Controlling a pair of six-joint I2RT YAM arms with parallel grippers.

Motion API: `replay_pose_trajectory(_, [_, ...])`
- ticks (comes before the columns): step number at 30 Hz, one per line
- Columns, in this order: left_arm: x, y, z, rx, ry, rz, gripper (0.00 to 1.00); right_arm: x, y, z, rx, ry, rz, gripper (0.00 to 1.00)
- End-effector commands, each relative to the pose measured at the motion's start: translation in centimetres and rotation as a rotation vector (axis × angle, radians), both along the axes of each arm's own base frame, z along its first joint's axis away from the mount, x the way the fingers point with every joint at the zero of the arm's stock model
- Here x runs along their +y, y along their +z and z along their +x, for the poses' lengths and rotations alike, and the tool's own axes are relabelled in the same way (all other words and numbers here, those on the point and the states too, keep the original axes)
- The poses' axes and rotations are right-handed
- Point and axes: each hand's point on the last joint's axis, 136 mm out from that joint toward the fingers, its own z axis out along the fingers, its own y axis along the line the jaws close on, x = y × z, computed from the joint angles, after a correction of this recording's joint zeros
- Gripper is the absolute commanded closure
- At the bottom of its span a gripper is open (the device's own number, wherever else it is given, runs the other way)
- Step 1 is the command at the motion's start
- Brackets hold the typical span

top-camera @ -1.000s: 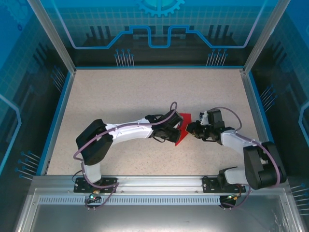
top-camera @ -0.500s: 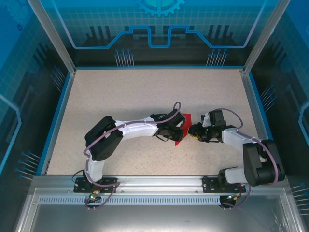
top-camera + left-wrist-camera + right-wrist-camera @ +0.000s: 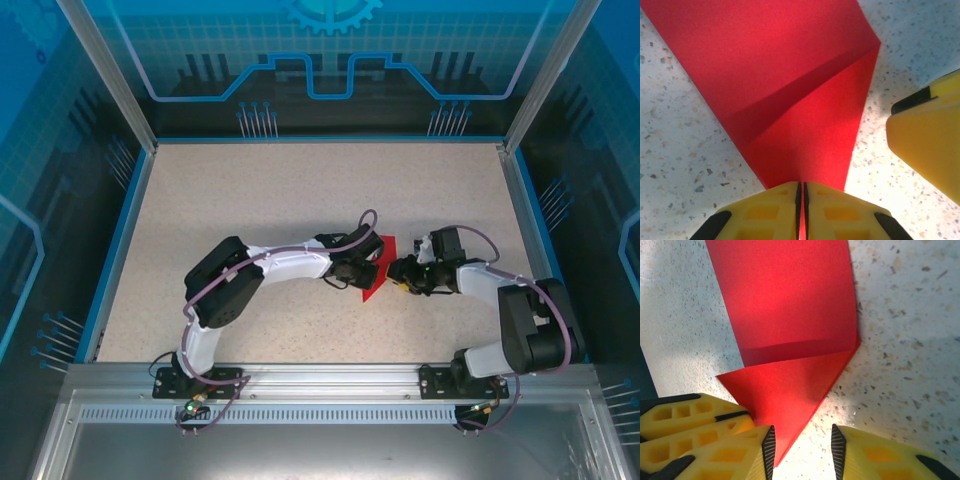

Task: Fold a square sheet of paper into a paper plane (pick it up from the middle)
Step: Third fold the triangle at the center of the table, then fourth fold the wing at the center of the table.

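The red square sheet of paper (image 3: 379,252) lies near the middle of the table, partly folded, with a diagonal flap ending in a point. My left gripper (image 3: 362,273) is shut at the paper's narrow end (image 3: 805,145), its jaws (image 3: 801,186) pressed together over a thin red edge. My right gripper (image 3: 398,272) faces it from the right and is open. In the right wrist view the paper's pointed corner (image 3: 790,405) reaches into the gap between the right jaws (image 3: 802,442), close to the left pad (image 3: 768,442).
The speckled tabletop (image 3: 300,190) is bordered by a blue rim (image 3: 118,250) and glass walls. The two grippers are close together: a right finger (image 3: 927,135) shows in the left wrist view, and the left fingers (image 3: 690,425) show in the right wrist view.
The right gripper's jaws have opened off the paper and it has shifted slightly. The left arm's elbow has swung right, and its gripper has stayed shut and come down to the paper.
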Motion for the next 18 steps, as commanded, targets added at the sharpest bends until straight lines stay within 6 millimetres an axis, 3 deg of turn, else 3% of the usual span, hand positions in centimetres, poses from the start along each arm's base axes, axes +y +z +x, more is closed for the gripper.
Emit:
replay_pose_trajectory(1, [0.7,-0.6,0.8,-0.011,-0.008,0.049,0.88,0.4,0.7,1.1,-0.023,0.006,0.039,0.63])
replay_pose_trajectory(18, [1.1,-1.9,1.2,0.01,0.005,0.054,0.9,1.0,0.7,2.5,-0.028,0.006,0.076,0.69])
